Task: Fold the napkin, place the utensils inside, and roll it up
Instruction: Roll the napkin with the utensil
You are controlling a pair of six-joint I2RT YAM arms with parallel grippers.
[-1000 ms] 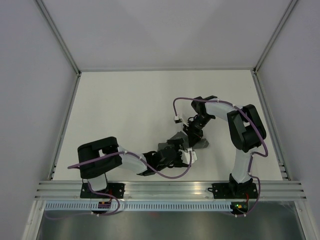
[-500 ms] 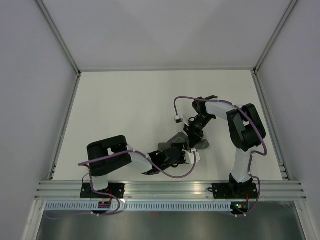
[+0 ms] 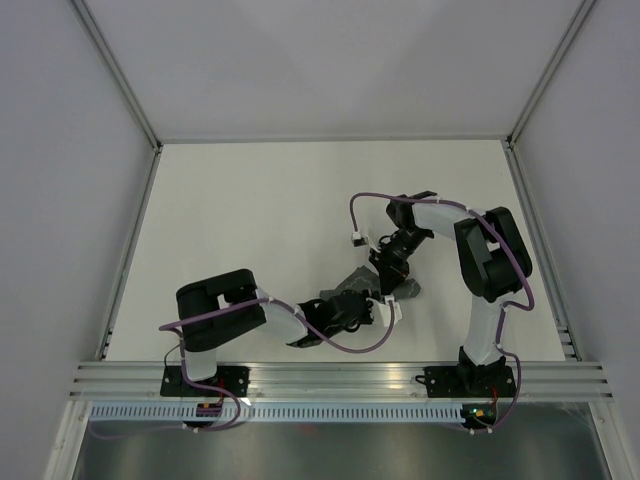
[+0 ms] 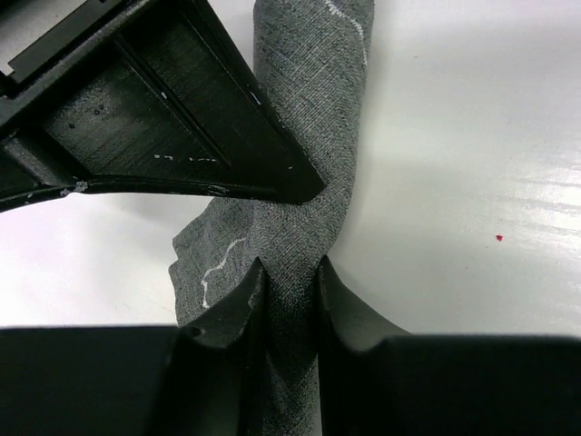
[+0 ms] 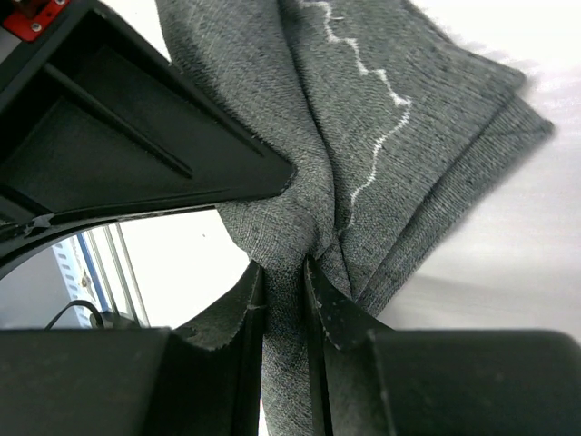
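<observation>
The dark grey napkin [image 3: 352, 279] lies bunched up on the white table, right of centre and between my two grippers. My left gripper [image 3: 368, 303] reaches in from the left and is shut on a twisted fold of the napkin [image 4: 309, 109]; in its wrist view the jaws [image 4: 290, 269] pinch the cloth tight. My right gripper [image 3: 387, 277] comes from the back right and is shut on another fold of the napkin [image 5: 390, 118], cloth squeezed between its fingertips [image 5: 283, 267]. The two grippers are nearly touching. No utensils are in view.
The white table [image 3: 250, 220] is walled by light panels on three sides. An aluminium rail [image 3: 340, 376] runs along the near edge, where both arm bases stand. Purple cables loop off each wrist.
My left gripper has closed from wide open onto the napkin fold, its arm having slid slightly right. The right gripper has kept its hold and barely moved.
</observation>
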